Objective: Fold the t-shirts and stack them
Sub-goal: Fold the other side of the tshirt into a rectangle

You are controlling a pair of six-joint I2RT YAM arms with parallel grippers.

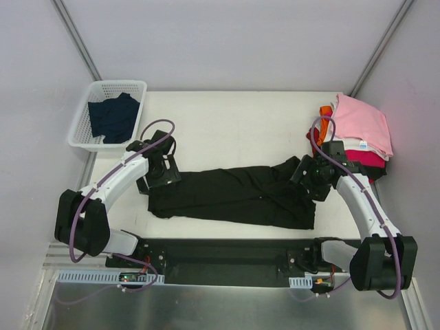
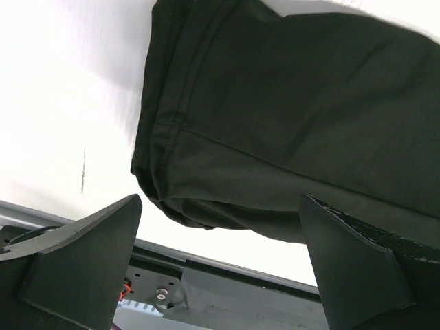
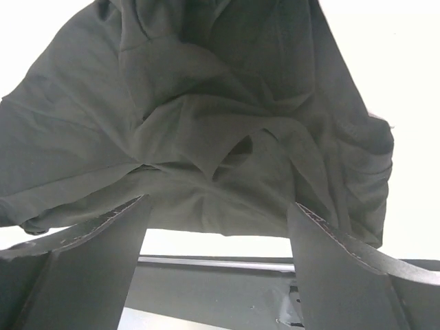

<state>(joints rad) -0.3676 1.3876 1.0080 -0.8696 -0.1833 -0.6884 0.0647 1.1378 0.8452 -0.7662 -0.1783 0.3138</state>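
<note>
The left gripper [image 1: 159, 168] and right gripper [image 1: 309, 175] hang open (holding nothing) over the ends of the black t-shirt [image 1: 227, 196], ready to fold it.

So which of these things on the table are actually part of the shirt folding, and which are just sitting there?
Part of the job:
- black t-shirt, lying across the middle
- stack of shirts, far right, pink on top
- dark navy shirt, far left

Just there:
- white basket, holding the navy shirt
- table

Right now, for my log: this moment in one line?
left end effector open | right end effector open | black t-shirt between them, unheld
</note>
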